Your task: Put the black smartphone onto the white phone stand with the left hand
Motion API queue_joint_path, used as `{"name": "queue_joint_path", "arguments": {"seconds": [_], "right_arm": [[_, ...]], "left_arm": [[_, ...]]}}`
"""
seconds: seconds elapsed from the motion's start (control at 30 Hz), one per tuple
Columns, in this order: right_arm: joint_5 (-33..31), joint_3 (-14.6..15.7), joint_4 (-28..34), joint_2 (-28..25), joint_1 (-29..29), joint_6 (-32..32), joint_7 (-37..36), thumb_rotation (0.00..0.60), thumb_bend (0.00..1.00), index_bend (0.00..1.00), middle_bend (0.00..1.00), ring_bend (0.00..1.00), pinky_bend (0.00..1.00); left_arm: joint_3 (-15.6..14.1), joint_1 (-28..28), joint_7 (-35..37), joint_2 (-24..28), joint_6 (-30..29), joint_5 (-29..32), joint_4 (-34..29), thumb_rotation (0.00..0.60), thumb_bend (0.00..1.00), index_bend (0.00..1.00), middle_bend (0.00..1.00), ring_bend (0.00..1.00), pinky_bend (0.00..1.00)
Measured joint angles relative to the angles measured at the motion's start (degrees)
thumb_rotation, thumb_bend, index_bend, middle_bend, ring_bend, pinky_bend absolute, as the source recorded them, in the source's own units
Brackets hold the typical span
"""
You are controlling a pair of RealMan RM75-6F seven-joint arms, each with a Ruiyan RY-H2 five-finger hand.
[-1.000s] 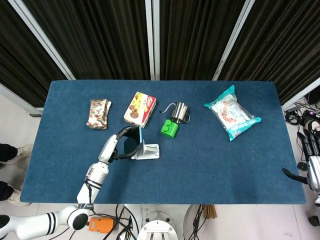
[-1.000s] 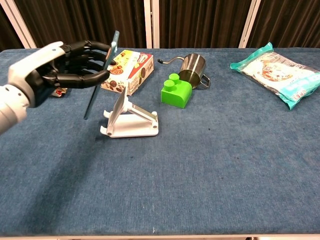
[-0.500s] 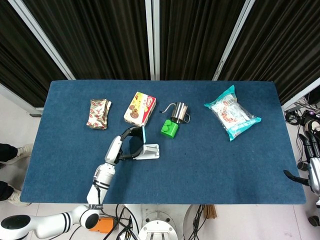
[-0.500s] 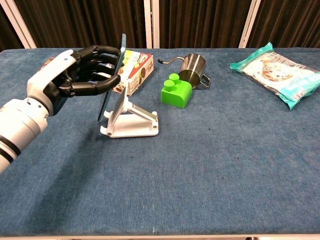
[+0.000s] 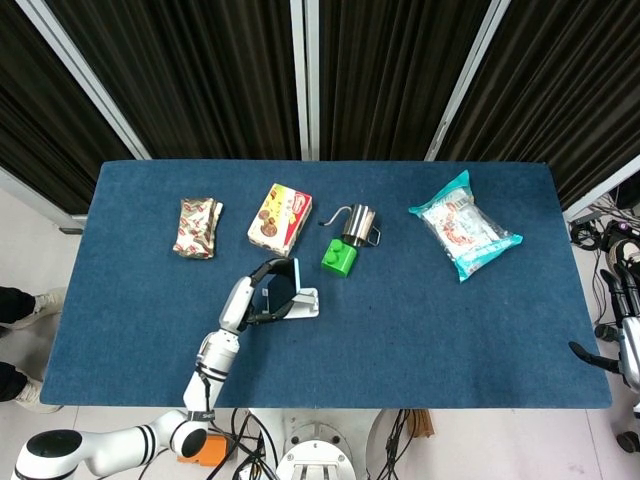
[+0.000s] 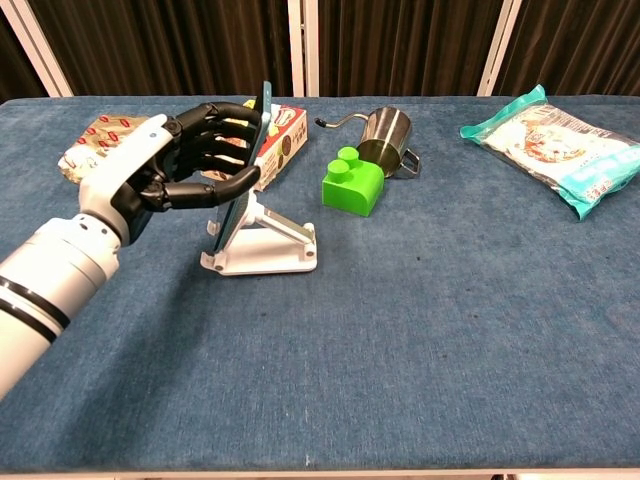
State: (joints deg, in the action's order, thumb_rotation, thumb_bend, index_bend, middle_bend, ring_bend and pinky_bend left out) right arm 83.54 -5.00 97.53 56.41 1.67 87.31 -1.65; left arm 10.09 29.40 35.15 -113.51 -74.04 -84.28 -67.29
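My left hand (image 6: pixel 185 172) grips the black smartphone (image 6: pixel 264 100) by its edges, fingers wrapped over it. The phone is held steeply tilted, nearly edge-on in the chest view, its lower part close against the sloped back of the white phone stand (image 6: pixel 272 250). Whether it rests on the stand's lip I cannot tell. In the head view the left hand (image 5: pixel 258 293) sits just left of the stand (image 5: pixel 305 303), with the phone (image 5: pixel 284 278) between them. My right hand (image 5: pixel 622 345) hangs off the table's right edge, fingers apart and holding nothing.
Behind the stand lie a biscuit box (image 6: pixel 281 133), a green block (image 6: pixel 353 183) and a steel pitcher (image 6: pixel 388 135). A snack packet (image 6: pixel 105 135) is at the back left, a teal bag (image 6: pixel 555 145) at the back right.
My left hand has carried the phone rightward and down from open air left of the stand until it lies close along the stand's back. The right hand has hardly moved.
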Motion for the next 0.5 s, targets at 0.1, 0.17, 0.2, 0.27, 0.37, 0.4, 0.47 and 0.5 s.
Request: {"name": "queue_joint_path", "arguments": {"seconds": [0.1, 0.17, 0.2, 0.27, 0.37, 0.4, 0.47, 0.5], "right_arm": [[-0.05, -0.01, 0.03, 0.04, 0.04, -0.15, 0.06, 0.6, 0.15, 0.0, 0.03, 0.0, 0.07], [-0.04, -0.04, 0.02, 0.07, 0.05, -0.14, 0.07, 0.6, 0.15, 0.0, 0.03, 0.0, 0.07], [-0.06, -0.07, 0.0, 0.1, 0.05, -0.13, 0.13, 0.6, 0.15, 0.0, 0.03, 0.0, 0.07], [-0.13, -0.1, -0.07, 0.18, 0.05, -0.12, 0.3, 0.6, 0.15, 0.0, 0.03, 0.0, 0.07], [-0.22, -0.13, -0.1, 0.22, 0.08, -0.29, 0.18, 0.6, 0.15, 0.0, 0.03, 0.0, 0.07], [-0.22, -0.17, -0.14, 0.26, 0.11, -0.29, 0.2, 0.6, 0.15, 0.0, 0.03, 0.0, 0.07], [-0.18, -0.19, -0.14, 0.31, 0.14, -0.32, 0.14, 0.6, 0.15, 0.0, 0.03, 0.0, 0.07], [-0.17, -0.2, -0.17, 0.33, 0.16, -0.35, 0.17, 0.6, 0.15, 0.0, 0.03, 0.0, 0.07]], "left_arm": [[-0.16, 0.0, 0.04, -0.49, -0.42, -0.3, 1.14, 0.6, 0.21, 0.39, 0.47, 0.29, 0.25], [-0.35, 0.01, 0.04, -0.83, -0.57, -0.47, 1.93, 0.6, 0.21, 0.39, 0.47, 0.29, 0.24], [-0.47, 0.01, 0.03, -0.93, -0.54, -0.52, 2.22, 0.6, 0.21, 0.39, 0.46, 0.29, 0.22], [-0.73, -0.01, -0.08, -1.09, -0.48, -0.6, 2.77, 0.6, 0.2, 0.39, 0.42, 0.26, 0.18], [-1.05, -0.15, -0.22, -1.28, -0.56, -0.69, 3.37, 0.6, 0.19, 0.39, 0.39, 0.24, 0.16], [-1.15, -0.19, -0.21, -1.31, -0.5, -0.68, 3.45, 0.6, 0.19, 0.39, 0.39, 0.24, 0.16], [-1.25, -0.25, -0.12, -1.36, -0.39, -0.64, 3.5, 0.6, 0.18, 0.38, 0.39, 0.24, 0.16], [-1.29, -0.27, -0.1, -1.41, -0.45, -0.68, 3.54, 0.6, 0.18, 0.37, 0.39, 0.24, 0.16]]}}
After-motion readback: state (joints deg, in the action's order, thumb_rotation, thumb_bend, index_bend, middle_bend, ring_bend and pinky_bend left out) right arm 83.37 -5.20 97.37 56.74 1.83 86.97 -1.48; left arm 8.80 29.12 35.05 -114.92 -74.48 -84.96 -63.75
